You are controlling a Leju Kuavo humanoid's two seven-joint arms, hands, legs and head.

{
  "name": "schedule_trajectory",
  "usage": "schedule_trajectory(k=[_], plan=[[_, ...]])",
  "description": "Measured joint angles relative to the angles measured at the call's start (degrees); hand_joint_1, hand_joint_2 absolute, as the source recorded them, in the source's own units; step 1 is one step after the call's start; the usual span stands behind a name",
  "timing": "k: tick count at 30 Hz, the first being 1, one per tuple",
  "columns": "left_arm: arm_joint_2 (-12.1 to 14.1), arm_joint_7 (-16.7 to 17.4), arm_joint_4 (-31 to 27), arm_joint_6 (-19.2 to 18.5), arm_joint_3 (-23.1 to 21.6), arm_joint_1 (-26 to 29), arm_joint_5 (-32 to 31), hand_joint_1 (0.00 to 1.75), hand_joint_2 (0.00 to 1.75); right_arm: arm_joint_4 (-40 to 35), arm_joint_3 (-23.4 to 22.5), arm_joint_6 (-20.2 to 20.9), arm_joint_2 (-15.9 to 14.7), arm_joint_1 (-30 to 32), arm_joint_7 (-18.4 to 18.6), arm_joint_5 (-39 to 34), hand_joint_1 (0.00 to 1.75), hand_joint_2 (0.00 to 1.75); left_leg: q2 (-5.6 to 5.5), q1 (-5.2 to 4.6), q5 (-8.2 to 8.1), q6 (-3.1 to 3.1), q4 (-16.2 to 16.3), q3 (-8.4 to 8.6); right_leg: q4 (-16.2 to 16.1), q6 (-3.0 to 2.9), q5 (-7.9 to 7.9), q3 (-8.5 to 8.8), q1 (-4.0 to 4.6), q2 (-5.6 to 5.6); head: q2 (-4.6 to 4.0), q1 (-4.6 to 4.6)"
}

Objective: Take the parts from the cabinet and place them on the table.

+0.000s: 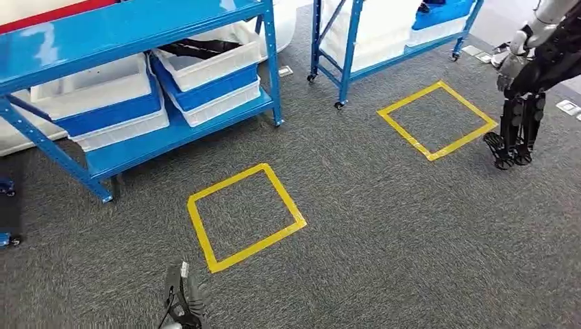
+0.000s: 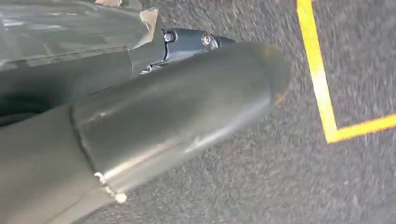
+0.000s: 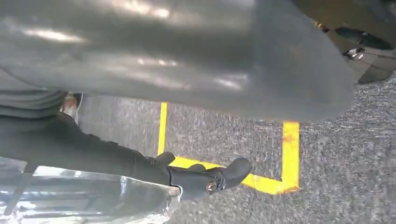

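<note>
The blue cabinet (image 1: 171, 133) stands at the back left on the grey carpet, with white and blue bins on its lower shelf. A dark part (image 1: 199, 48) lies in the right-hand white bin (image 1: 212, 65). My left hand (image 1: 181, 300) hangs low near the floor, far from the cabinet, its dark fingers pointing down. In the left wrist view my left hand (image 2: 177, 116) shows a thick grey thumb with nothing in it. My right hand (image 3: 93, 140) hangs over the carpet too, one dark finger (image 3: 205, 179) stretched out and nothing held.
A second blue rack (image 1: 384, 41) on castors stands at the back middle. Two yellow tape squares (image 1: 243, 216) (image 1: 438, 120) mark the carpet. Another robot (image 1: 521, 116) with dark legs stands at the right edge. White floor plates (image 1: 569, 106) lie near it.
</note>
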Motion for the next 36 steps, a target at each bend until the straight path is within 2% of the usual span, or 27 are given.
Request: schedule_trajectory(k=[1,2,3,6,7,8,9,10,12,13,14,16,17,18,19,21,22,24,27,28,29,30,31,32,33,34,36], plan=[[0.02,-0.09,0.00,0.02,0.00,-0.04,0.00,0.00,0.00,0.00,0.00,0.00,0.04,-0.12,0.00,0.02,0.00,0.00,1.12,-0.23,2.27,0.64,-5.29,2.94,-0.01,-0.11,-0.11,0.22,0.12,-0.59,0.00,-0.04],[0.02,-0.11,0.00,0.07,-0.02,-0.18,0.00,0.00,0.00,-0.02,0.00,0.00,0.11,-0.21,0.00,0.02,0.00,0.00,4.01,-0.75,3.22,1.44,-9.96,5.50,-0.04,0.00,-0.28,0.46,0.23,-1.14,0.00,-0.02],[0.02,-0.11,0.00,0.07,-0.02,-0.39,0.02,0.00,0.00,-0.04,0.00,0.07,0.13,-0.30,0.00,0.02,0.00,0.00,5.25,-1.15,2.58,1.63,-10.43,5.77,0.02,0.38,-0.53,0.38,0.91,-1.66,0.00,0.15],[0.11,-0.28,0.00,0.33,-0.02,-0.45,0.07,0.00,0.00,-0.09,-0.07,0.02,0.20,-0.45,-0.18,0.07,0.00,0.00,3.09,-1.61,2.73,1.82,-10.72,5.35,-0.40,0.88,-0.64,0.83,0.45,-3.37,0.00,0.07],[0.15,-0.37,0.00,0.39,-0.02,-0.46,0.09,0.00,0.00,-0.21,-0.11,-0.30,0.31,-0.51,-0.31,0.22,0.00,0.00,2.42,-1.42,3.13,2.17,-11.56,5.88,-0.64,1.32,-0.77,1.24,0.90,-3.83,0.00,0.09],[0.04,-0.44,0.00,0.42,-0.02,-0.35,0.22,0.00,0.00,-0.28,-0.17,-0.33,0.22,-0.51,-0.39,0.26,0.00,0.00,2.16,-0.83,3.69,2.23,-12.32,6.58,0.53,1.56,-1.35,0.55,0.43,-1.23,0.00,0.17],[0.04,-0.46,0.00,0.35,0.00,-0.54,0.26,0.00,0.00,-0.28,-0.28,-0.33,0.17,-0.51,-0.59,0.24,0.00,0.00,1.57,-0.61,3.87,2.62,-12.61,6.66,3.29,1.40,-2.72,-0.44,0.41,1.81,0.00,0.17],[-0.02,-0.46,0.00,0.13,-0.04,-0.70,0.31,0.00,0.00,-0.28,-0.44,-0.33,0.20,-0.48,-0.61,0.20,0.00,0.00,0.93,-0.56,3.90,2.72,-12.61,6.61,7.61,1.18,-4.58,-2.71,0.23,3.16,0.00,0.26],[-0.37,-0.63,0.00,-0.35,-0.07,-0.57,0.48,0.00,0.00,-0.26,-0.89,-0.31,0.07,-0.36,-0.70,0.24,0.00,0.00,-0.26,-0.56,3.83,2.76,-12.60,6.57,16.00,1.37,-7.32,-7.33,-0.02,3.80,0.00,0.46],[-0.35,-0.83,0.00,-0.42,-0.07,-0.44,0.48,0.00,0.00,-0.26,-1.05,-0.28,0.02,-0.25,-0.72,0.33,0.00,0.00,-0.75,-0.54,3.79,2.71,-12.58,6.60,17.32,1.90,-7.07,-8.45,-0.13,3.80,0.00,0.55],[-0.35,-1.00,0.00,-0.44,-0.04,-0.41,0.52,0.00,0.00,-0.26,-1.14,-0.26,0.02,-0.25,-0.76,0.44,0.00,0.00,-1.18,-0.46,3.73,2.61,-12.53,6.66,15.60,2.59,-5.74,-8.03,-0.30,3.80,0.00,0.48],[-0.37,-1.14,-0.04,-0.44,-0.02,-0.43,0.68,0.00,0.00,-0.28,-1.25,-0.18,-0.15,-0.52,-0.77,0.79,0.00,0.00,-1.84,-0.16,3.40,2.10,-12.18,6.86,5.78,4.23,-0.82,-3.91,-0.93,3.80,0.00,0.55],[-0.35,-1.16,-0.07,-0.44,-0.02,-0.44,0.74,0.00,0.00,-0.28,-1.27,-0.09,-0.20,-0.67,-0.76,0.89,0.00,0.00,-2.09,-0.16,3.10,1.65,-11.78,6.79,1.10,4.76,1.05,-1.87,-1.26,3.90,0.00,0.63],[-0.26,-1.22,-0.07,-0.44,-0.02,-0.45,0.81,0.00,0.00,-0.28,-1.27,0.11,-0.11,-0.86,-0.76,0.90,0.00,0.00,-2.24,-0.65,2.71,1.09,-11.26,6.58,0.45,4.27,0.84,-1.84,-0.94,4.16,0.00,0.96],[-0.28,-1.27,-0.09,-0.44,-0.04,-0.43,0.83,0.00,0.00,-0.31,-1.31,0.17,-0.13,-1.04,-0.76,0.92,0.00,0.00,-2.28,-0.64,2.58,0.78,-11.22,6.44,0.30,3.08,0.95,-1.55,-0.85,4.17,0.00,0.79],[-0.22,-1.35,-0.09,-0.44,-0.02,-0.43,0.85,0.00,0.00,-0.31,-1.36,0.37,-0.07,-1.07,-0.74,0.98,0.00,0.00,-2.32,-0.44,2.75,0.54,-11.42,6.46,0.37,2.20,0.99,-1.59,-0.63,4.16,0.00,0.72],[-0.17,-1.40,-0.09,-0.39,-0.04,-0.45,0.92,0.00,0.00,-0.33,-1.36,0.37,0.06,-1.13,-0.74,1.03,0.00,0.00,-2.35,-0.28,2.58,0.37,-11.32,6.44,0.24,1.77,1.08,-1.42,-0.97,4.14,0.00,0.74],[-0.17,-1.49,-0.22,-0.37,-0.04,-0.52,0.92,0.00,0.00,-0.46,-1.38,0.37,0.04,-1.23,-0.74,1.07,0.00,0.00,-1.27,-0.14,0.84,-0.25,-8.55,5.48,0.15,0.93,0.96,-1.00,-1.03,4.10,0.00,0.40],[-0.17,-1.51,-0.22,-0.37,-0.07,-0.47,0.92,0.00,0.00,-0.46,-1.40,0.42,0.04,-1.35,-0.74,1.25,0.00,0.00,-0.55,0.06,-4.72,-0.80,4.83,-1.76,0.18,0.26,0.49,-0.75,-0.72,3.93,0.00,0.39],[-0.18,-1.51,-0.22,-0.35,-0.07,-0.39,0.92,0.00,0.00,-0.46,-1.42,0.42,0.02,-1.35,-0.74,1.27,0.00,0.00,-0.47,0.07,-4.74,-0.76,7.10,-3.41,0.18,0.16,0.40,-0.67,-0.66,3.93,0.00,0.42],[-0.13,-1.51,-0.22,-0.35,-0.04,-0.33,0.92,0.00,0.00,-0.46,-1.42,0.44,0.02,-1.35,-0.74,1.31,0.00,0.00,-0.42,0.06,-3.28,-0.61,6.33,-3.52,0.18,0.01,0.27,-0.48,-0.58,3.95,0.00,0.39],[-0.09,-1.51,-0.22,-0.35,-0.04,-0.35,0.92,0.00,0.00,-0.46,-1.42,0.48,0.04,-1.36,-0.74,1.33,0.00,0.00,-0.42,0.04,-0.63,-0.33,2.95,-2.25,0.18,-0.06,0.01,-0.14,-0.52,3.96,0.00,0.37],[-0.04,-1.51,-0.22,-0.37,-0.04,-0.41,0.92,0.00,0.00,-0.48,-1.42,0.48,0.07,-1.36,-0.74,1.38,0.00,0.00,-0.39,-0.03,2.67,0.16,-2.62,0.26,0.17,0.06,-0.30,0.38,-0.47,3.99,0.00,0.39],[-0.04,-1.51,-0.24,-0.37,-0.04,-0.46,0.92,0.00,0.00,-0.48,-1.42,0.48,0.09,-1.37,-0.74,1.38,0.00,0.00,-0.30,-0.12,4.97,0.64,-7.13,2.37,0.14,0.17,-0.58,0.80,-0.43,3.99,0.00,0.35],[-0.02,-1.51,-0.24,-0.37,-0.04,-0.52,0.92,0.00,0.00,-0.48,-1.42,0.48,0.15,-1.41,-0.74,1.38,0.00,0.00,0.00,-0.46,4.54,1.06,-9.59,3.87,0.05,0.39,-0.91,0.63,-0.33,3.97,0.00,0.55],[-0.02,-1.55,-0.24,-0.35,-0.07,-0.61,0.92,0.00,0.00,-0.50,-1.42,0.52,0.13,-1.57,-0.74,1.40,0.00,0.00,0.01,-0.78,4.10,1.17,-10.61,4.15,0.10,0.76,-1.12,0.84,0.01,3.99,0.00,0.44],[-0.02,-1.57,-0.24,-0.37,-0.07,-0.62,0.92,0.00,0.00,-0.50,-1.42,0.63,0.13,-1.63,-0.74,1.42,0.00,0.00,-0.05,-1.07,3.85,1.38,-10.42,4.00,-0.28,1.20,-1.32,0.89,-0.17,3.80,0.00,0.50]])
